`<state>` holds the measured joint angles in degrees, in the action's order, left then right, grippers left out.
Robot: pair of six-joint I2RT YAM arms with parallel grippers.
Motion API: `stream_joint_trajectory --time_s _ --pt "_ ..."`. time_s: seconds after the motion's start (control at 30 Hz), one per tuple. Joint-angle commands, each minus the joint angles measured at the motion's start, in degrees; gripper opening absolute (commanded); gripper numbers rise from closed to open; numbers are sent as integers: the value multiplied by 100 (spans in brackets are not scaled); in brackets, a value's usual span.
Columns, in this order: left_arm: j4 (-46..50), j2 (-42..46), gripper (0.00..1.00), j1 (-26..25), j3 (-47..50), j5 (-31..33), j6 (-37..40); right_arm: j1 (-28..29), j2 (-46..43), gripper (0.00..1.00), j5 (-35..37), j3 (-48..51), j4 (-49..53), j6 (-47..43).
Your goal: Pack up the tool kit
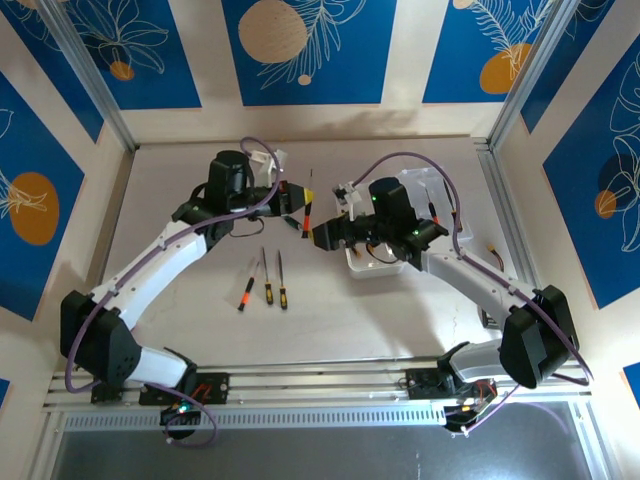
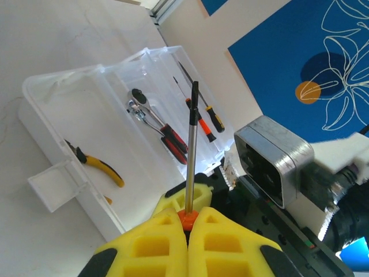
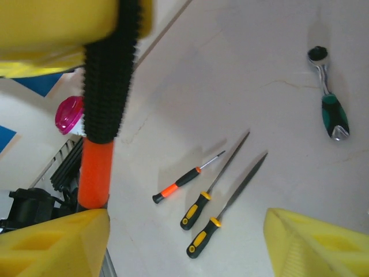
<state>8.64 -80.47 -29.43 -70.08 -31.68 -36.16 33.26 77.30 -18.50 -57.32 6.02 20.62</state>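
Yellow fingers of your left pincer (image 2: pixel 188 224) are clamped on the orange collar of the orange-and-black screwdriver (image 2: pixel 192 150). Its bare shaft stands up out of them, and from that wrist the handle is hidden under the pads. Your right pincer (image 3: pixel 185 231) stands wide apart: the orange end of the handle lies against one finger (image 3: pixel 57 245), while the other finger is well clear of it. The top of the ribbed black grip is cut off behind the left pincer's yellow pads. From above, the two pincers meet over the middle of the desk (image 1: pixel 350 320) with the screwdriver between them, too small there to make out any contact. Past the shaft, the clear case (image 2: pixel 63 109) lies open. Yellow-handled pliers (image 2: pixel 95 164) sit in its nearer half, and a red-handled ratchet wrench (image 2: pixel 155 124) and two thin screwdrivers (image 2: pixel 206 120) in its farther half. From above, your right arm covers most of the case. Loose on the desk are a small orange screwdriver (image 3: pixel 184 182), two yellow-and-black-handled tools (image 3: pixel 202 208) side by side, and, well apart, a green-handled ratchet (image 3: pixel 331 109). A pink cup (image 3: pixel 68 113) is half hidden behind the grip.
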Motion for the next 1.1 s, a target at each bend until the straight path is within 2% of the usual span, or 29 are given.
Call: stream_joint_trajectory --time_s 0.0,0.13,0.43,0.5,0.67,0.77,0.83,0.9,0.93,1.03,1.07 --pt "-467 -99 0 -134 126 -164 -276 84 -241 67 -232 19 -334 11" --pt "-535 -111 0 -176 184 -124 -333 102 -272 61 -215 -29 -257 -14" --pt "-629 -126 0 -182 238 -88 -296 137 -462 59 43 109 -162 -125" --pt "-773 -166 0 -195 305 -118 -325 121 -401 59 97 150 -287 -124" --pt "-1249 -333 0 -221 416 -353 -535 109 33 50 164 -71 -303 -28" --pt "-1552 -514 0 -224 407 -570 -675 126 201 37 351 -130 -424 44" --pt "-1707 -615 0 -227 408 -680 -766 120 259 23 445 -156 -463 77" --pt "-1731 -693 0 -230 393 -694 -748 120 264 5 614 -190 -408 60" --pt "-1671 -714 0 -229 368 -678 -702 116 245 0 699 -196 -367 42" --pt "-1319 -776 0 -217 248 -545 -426 39 77 0 1027 -187 -132 -49" --pt "-1122 -801 6 -205 180 -459 -294 -21 11 0 1091 -215 41 -109"
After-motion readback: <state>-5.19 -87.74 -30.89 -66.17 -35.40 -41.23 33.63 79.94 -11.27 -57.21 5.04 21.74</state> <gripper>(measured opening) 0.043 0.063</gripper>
